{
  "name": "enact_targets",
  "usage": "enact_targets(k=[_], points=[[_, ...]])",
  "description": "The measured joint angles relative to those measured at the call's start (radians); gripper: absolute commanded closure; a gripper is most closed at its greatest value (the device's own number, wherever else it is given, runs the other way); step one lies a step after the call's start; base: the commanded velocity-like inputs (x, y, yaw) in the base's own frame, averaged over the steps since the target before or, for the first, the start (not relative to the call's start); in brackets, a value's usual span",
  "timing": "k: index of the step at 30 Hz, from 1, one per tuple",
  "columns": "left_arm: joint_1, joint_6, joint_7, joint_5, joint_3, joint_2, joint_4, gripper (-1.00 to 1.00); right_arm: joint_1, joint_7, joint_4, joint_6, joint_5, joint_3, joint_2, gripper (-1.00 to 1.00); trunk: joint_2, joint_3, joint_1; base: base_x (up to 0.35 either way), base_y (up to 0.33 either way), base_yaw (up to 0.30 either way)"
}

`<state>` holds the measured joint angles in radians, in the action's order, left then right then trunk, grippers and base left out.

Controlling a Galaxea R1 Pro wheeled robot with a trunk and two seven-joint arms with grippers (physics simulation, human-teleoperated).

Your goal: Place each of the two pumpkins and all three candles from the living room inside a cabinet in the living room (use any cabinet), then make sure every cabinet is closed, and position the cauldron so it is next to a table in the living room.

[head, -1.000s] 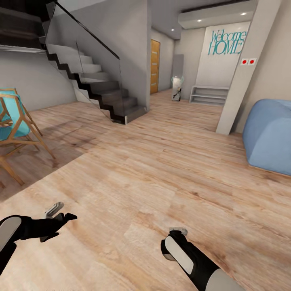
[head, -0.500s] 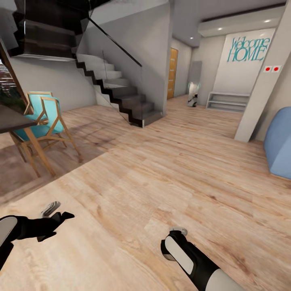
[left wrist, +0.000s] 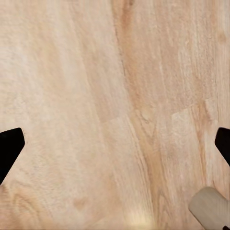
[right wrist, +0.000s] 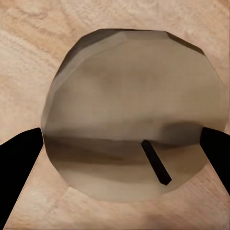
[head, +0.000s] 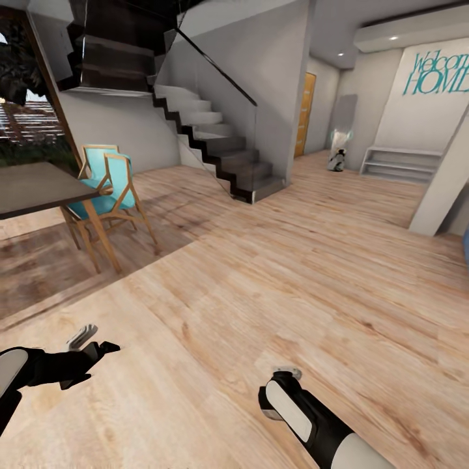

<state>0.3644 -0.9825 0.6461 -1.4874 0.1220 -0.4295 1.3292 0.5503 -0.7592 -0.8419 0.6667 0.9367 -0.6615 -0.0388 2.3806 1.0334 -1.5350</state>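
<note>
Jaws spread on both arms (head: 39, 368), held low over floor (head: 273, 273)

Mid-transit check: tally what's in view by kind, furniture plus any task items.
Teal chairs: 2
Dark table: 1
Staircase: 1
Low shelf unit: 1
Candle: 1, between the fingers of the right gripper
Total: 6
</note>
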Motion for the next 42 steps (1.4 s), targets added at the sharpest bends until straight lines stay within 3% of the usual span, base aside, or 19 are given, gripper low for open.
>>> enact_targets(k=[30, 42], points=[[0.0, 0.0, 0.0, -0.001, 0.0, 0.006, 0.001, -1.0, 0.007, 0.006, -0.001, 0.037, 0.006, 0.0, -0.001, 1.0, -0.21, -0.067, 0.115, 0.0, 0.0, 0.195], [0.0, 0.0, 0.0, -0.003, 0.0, 0.006, 0.006, -1.0, 0.007, 0.006, -0.001, 0.038, 0.002, 0.0, -0.002, 1.0, -0.21, -0.067, 0.115, 0.0, 0.0, 0.269]])
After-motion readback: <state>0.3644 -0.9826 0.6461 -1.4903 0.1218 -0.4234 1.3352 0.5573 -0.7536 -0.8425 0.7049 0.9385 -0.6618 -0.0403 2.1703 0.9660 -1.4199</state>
